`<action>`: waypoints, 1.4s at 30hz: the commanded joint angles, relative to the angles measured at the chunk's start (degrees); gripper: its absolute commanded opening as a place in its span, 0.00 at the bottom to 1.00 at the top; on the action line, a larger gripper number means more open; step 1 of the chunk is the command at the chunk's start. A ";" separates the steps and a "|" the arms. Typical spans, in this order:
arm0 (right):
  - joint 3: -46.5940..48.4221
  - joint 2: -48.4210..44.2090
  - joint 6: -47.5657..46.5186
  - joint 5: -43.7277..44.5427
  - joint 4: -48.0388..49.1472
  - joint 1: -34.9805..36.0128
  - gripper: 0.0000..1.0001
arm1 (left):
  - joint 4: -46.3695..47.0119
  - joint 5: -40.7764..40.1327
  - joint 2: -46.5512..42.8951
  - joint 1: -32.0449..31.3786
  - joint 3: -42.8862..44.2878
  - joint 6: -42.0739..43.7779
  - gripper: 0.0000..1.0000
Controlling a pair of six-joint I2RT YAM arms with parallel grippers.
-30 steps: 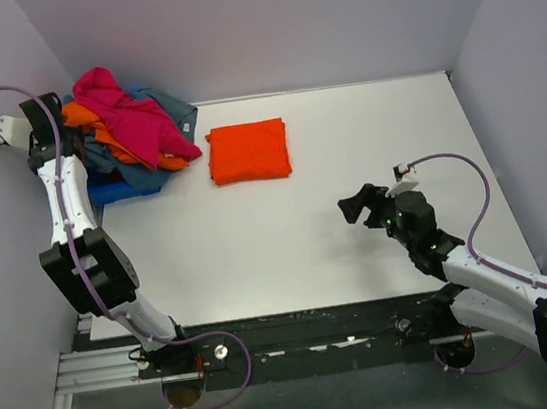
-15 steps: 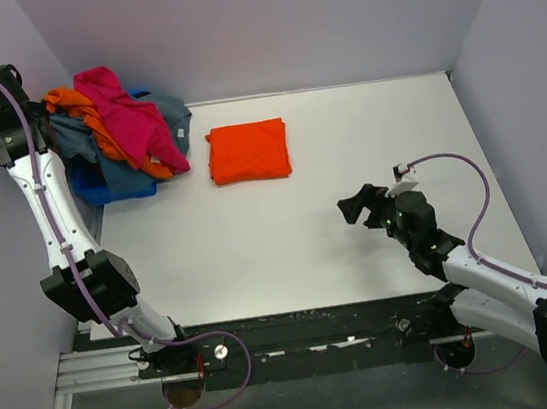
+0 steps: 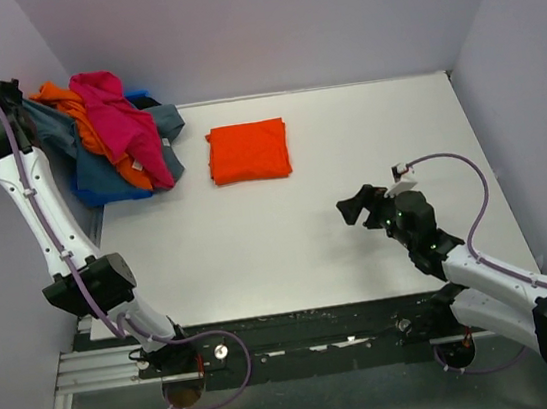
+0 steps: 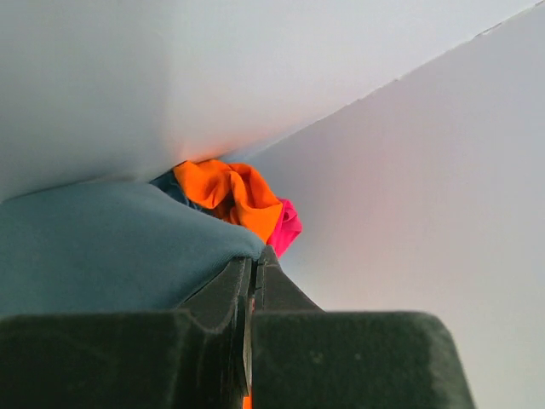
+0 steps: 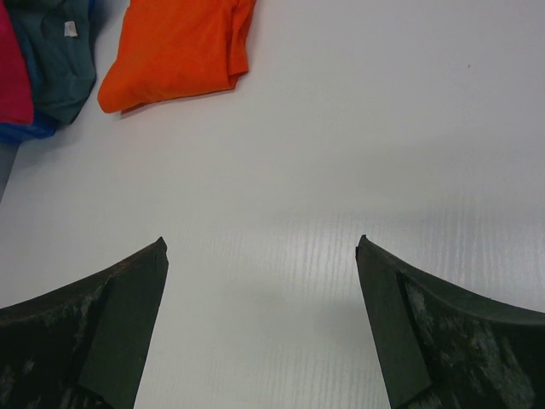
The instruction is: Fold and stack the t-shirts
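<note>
While the left gripper (image 4: pixel 253 266) is clamped tight on a fold of the blue-grey t-shirt (image 4: pixel 102 247), that cloth spreads to its left, right at the fingertips; just beyond them bunch an orange t-shirt (image 4: pixel 226 192) and a magenta t-shirt (image 4: pixel 288 228); the right gripper (image 5: pixel 261 241) hangs above the white table (image 5: pixel 358 128), jaws spread wide, holding nothing; far ahead and to its left lies the folded orange-red t-shirt (image 5: pixel 174 51).

The left arm (image 3: pixel 47 209) stretches up, wrist raised high; the left gripper (image 4: pixel 255 260) has its jaws pressed together, a fold of blue-grey t-shirt (image 4: pixel 102 247) pinched at the fingertips; the right arm (image 3: pixel 484 273) lies low and forward; the right gripper (image 5: pixel 260 247) is spread, its fingers (image 5: pixel 111 315) well apart.
</note>
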 commanded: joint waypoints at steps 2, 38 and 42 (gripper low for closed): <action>1.72 1.39 -1.21 -2.24 0.51 -0.03 0.99 | 9.55 2.68 -6.35 1.55 -14.85 -3.02 0.00; 1.99 2.63 -2.09 -5.93 1.30 -0.03 0.99 | 15.29 6.56 -9.27 -3.72 -6.33 -4.25 0.00; 1.37 1.92 -2.36 -5.58 2.00 -0.03 0.99 | 17.90 7.60 -9.43 -3.72 -1.27 -5.66 0.00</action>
